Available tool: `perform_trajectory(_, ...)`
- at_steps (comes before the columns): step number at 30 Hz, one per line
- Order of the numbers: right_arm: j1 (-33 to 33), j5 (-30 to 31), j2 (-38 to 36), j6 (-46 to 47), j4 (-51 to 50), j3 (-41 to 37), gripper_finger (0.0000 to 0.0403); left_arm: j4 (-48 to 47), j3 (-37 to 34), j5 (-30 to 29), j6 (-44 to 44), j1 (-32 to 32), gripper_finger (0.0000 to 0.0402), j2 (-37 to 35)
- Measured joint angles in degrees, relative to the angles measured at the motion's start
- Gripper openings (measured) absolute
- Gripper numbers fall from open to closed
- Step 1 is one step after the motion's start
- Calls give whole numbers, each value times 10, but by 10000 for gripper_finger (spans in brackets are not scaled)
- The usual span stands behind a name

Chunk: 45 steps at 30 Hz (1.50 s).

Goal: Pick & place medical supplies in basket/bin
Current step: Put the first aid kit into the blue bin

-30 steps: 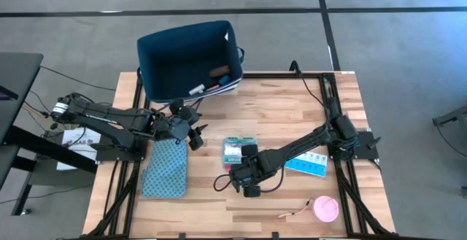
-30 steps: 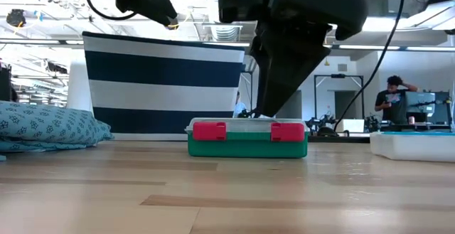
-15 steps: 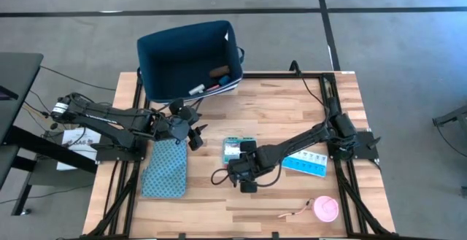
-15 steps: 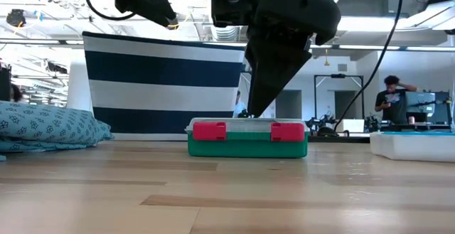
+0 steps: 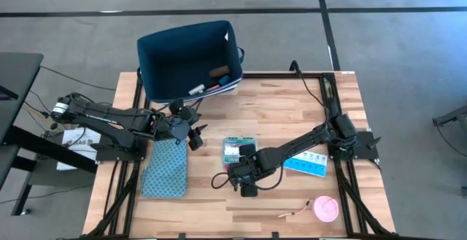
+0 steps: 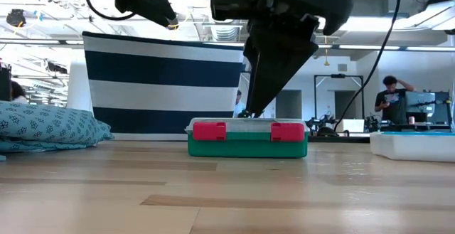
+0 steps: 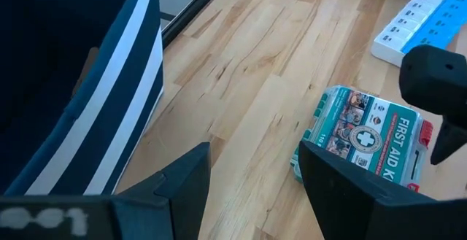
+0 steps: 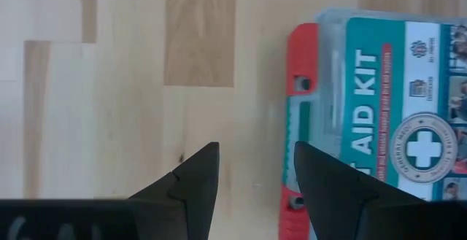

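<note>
Tabletop (image 5: pixel 292 101) of pale wood planks, both arms over it. Navy bin (image 5: pixel 186 57) sits off the far edge toward the left corner, a few small supplies already inside. Blue patterned pouch (image 5: pixel 165 168) lies near the left edge, not part of the job. First aid box (image 5: pixel 235 149), green-white with red latches, lies flat mid-tabletop. Pill organiser (image 5: pixel 306 164) just right of it, pink disc (image 5: pixel 325 209) near the front right corner. Right tool (image 5: pixel 246 176) hovers just front of the box, fingers spread, empty; right wrist view shows the latch side beside the fingers, not between them. Left tool (image 7: pixel 255 178) waits near the bin, spread, empty. Step: grasp the box. Do it well by shifting toward the far edge until the fingers straddle the box's narrow width, then descend and close; gripping the latch lip alone risks tipping.
</note>
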Motion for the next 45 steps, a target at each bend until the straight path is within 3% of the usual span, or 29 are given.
perform_trajectory(34,-9,0,8,1,21,2,170,-3,0,0,-4,0,199,0)
perform_trajectory(40,-12,-45,31,15,17,2,170,-2,0,0,-4,0,199,0)
perform_trajectory(45,-15,-39,36,15,12,2,170,0,0,-3,-4,0,199,0)
